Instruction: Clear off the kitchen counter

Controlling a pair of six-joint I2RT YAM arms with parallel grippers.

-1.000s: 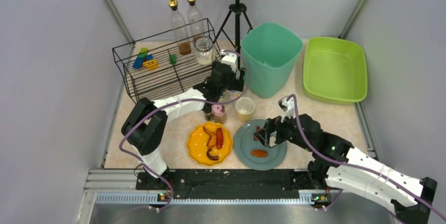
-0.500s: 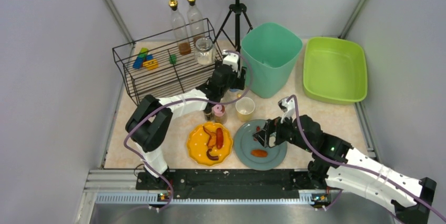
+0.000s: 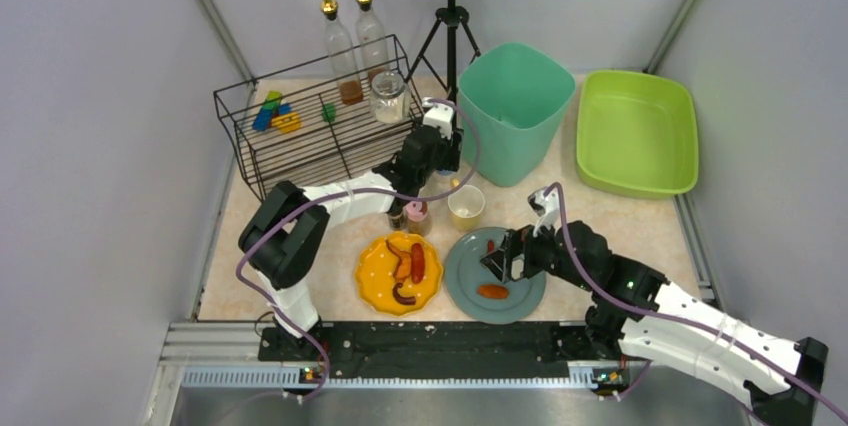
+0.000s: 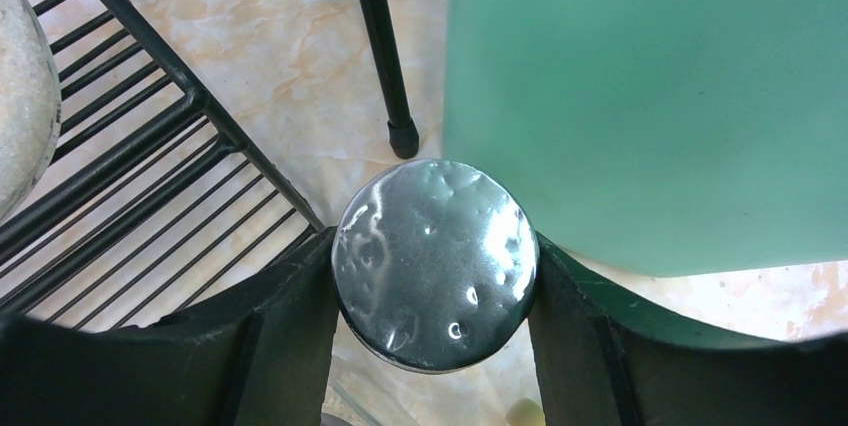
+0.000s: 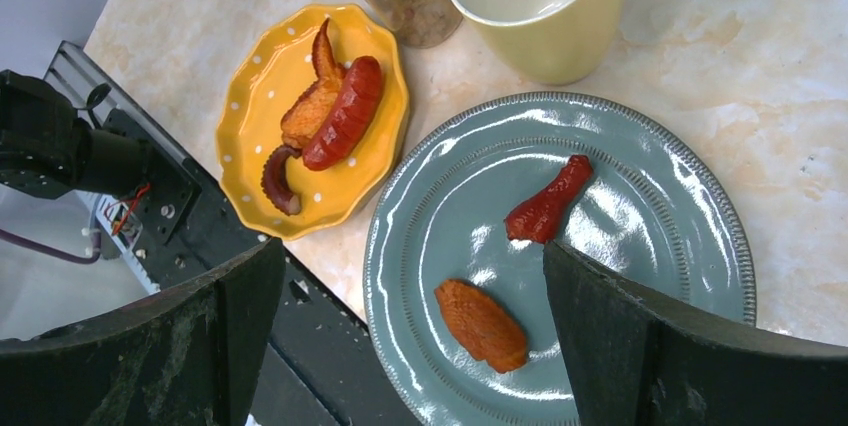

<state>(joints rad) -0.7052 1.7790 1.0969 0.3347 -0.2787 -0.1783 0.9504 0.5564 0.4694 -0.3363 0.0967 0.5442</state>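
Note:
The beige marbled kitchen counter [image 3: 640,221] holds a yellow plate [image 3: 375,276] with sausage and other food, a grey-blue plate [image 3: 528,291], a yellow cup [image 3: 466,206] and a pink-lidded spice jar [image 3: 414,214]. My left gripper [image 3: 432,158] is shut on a jar with a round silver lid [image 4: 432,264], between the wire rack and the teal bin. My right gripper [image 3: 505,258] is open and empty, hovering over the grey-blue plate [image 5: 650,246]. A red sausage piece [image 5: 548,204] and an orange piece [image 5: 482,324] lie on that plate.
A black wire rack [image 3: 310,136] at the back left holds toy blocks and a glass jar [image 3: 387,96]. Two oil bottles [image 3: 345,46] stand in it. A tall teal bin [image 3: 515,111], a green tub [image 3: 635,131] and a tripod [image 3: 450,41] stand at the back.
My left gripper has closed on the silver-lidded jar. My right gripper has moved a little nearer, and the red piece now lies clear of it on the plate.

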